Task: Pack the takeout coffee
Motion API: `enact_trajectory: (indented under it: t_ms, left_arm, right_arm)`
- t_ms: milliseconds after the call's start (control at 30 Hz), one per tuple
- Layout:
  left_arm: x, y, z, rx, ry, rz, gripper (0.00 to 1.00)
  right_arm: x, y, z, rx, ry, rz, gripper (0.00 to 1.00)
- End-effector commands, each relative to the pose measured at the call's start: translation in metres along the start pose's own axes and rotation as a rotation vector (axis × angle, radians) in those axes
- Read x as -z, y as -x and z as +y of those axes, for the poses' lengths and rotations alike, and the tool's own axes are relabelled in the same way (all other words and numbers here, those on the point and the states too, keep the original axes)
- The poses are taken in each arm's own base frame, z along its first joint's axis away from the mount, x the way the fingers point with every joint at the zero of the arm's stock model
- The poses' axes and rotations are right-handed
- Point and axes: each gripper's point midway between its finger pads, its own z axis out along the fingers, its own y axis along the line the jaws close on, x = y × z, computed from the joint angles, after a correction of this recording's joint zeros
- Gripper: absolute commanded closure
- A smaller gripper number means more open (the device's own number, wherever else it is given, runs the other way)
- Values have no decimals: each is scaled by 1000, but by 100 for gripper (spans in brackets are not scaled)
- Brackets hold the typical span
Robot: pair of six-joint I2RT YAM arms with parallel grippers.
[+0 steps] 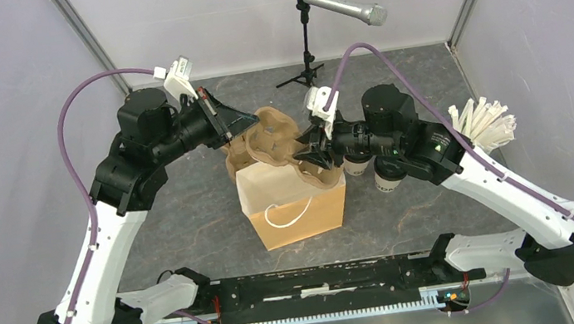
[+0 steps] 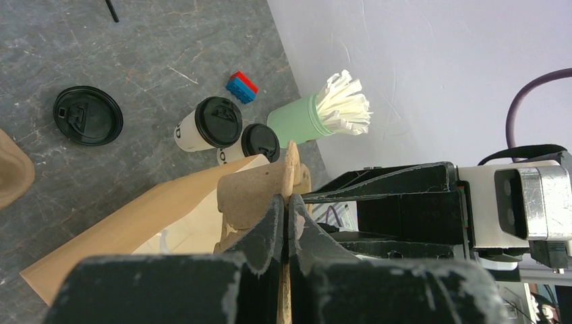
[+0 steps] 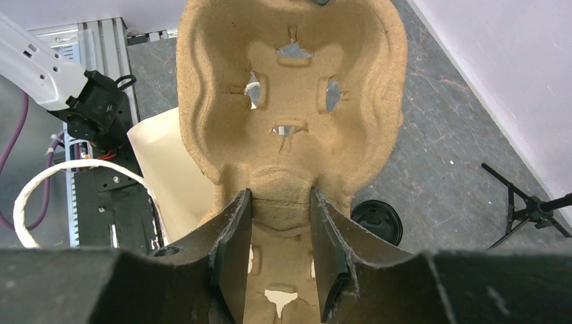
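A brown moulded cup carrier (image 1: 269,143) hangs above the open paper bag (image 1: 298,207), held from both sides. My left gripper (image 1: 233,127) is shut on the carrier's thin rim (image 2: 253,192), its jaws pinched together in the left wrist view (image 2: 286,201). My right gripper (image 3: 280,196) has its jaws pressed on either side of the carrier's middle hump (image 3: 290,81). Two takeout coffee cups (image 1: 387,176) (image 1: 357,165) stand on the table under the right arm. In the left wrist view both (image 2: 202,125) (image 2: 249,143) show white sides and black lids.
A loose black lid (image 2: 88,115) lies on the table behind the bag. A pale green cup of white straws (image 2: 303,120) stands at the right wall, with a small red and blue block (image 2: 241,86) near it. A microphone stand (image 1: 307,50) is at the back.
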Motion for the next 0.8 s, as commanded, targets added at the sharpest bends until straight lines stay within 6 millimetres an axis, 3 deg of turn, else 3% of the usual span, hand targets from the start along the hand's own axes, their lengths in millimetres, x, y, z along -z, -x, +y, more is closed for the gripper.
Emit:
enact_trajectory:
  t_ms: [0, 67, 200, 267, 667, 767]
  left_arm:
    - [3, 9, -13, 10, -49, -41, 98]
    - [3, 9, -14, 14, -50, -42, 98]
    - [3, 10, -16, 27, -54, -45, 98]
    - [4, 11, -17, 32, -56, -48, 98]
    - [4, 14, -21, 53, -73, -59, 97]
    - [5, 14, -19, 54, -60, -65, 77]
  right_arm:
    - [-1, 4, -5, 26, -26, -22, 60]
    - [-2, 3, -4, 27, -21, -20, 58]
    - [-2, -1, -4, 27, -22, -7, 45]
    - [-1, -3, -4, 29, -27, -4, 44]
    - [-3, 0, -9, 40, -55, -15, 61]
    - [-2, 3, -9, 44, -59, -32, 63]
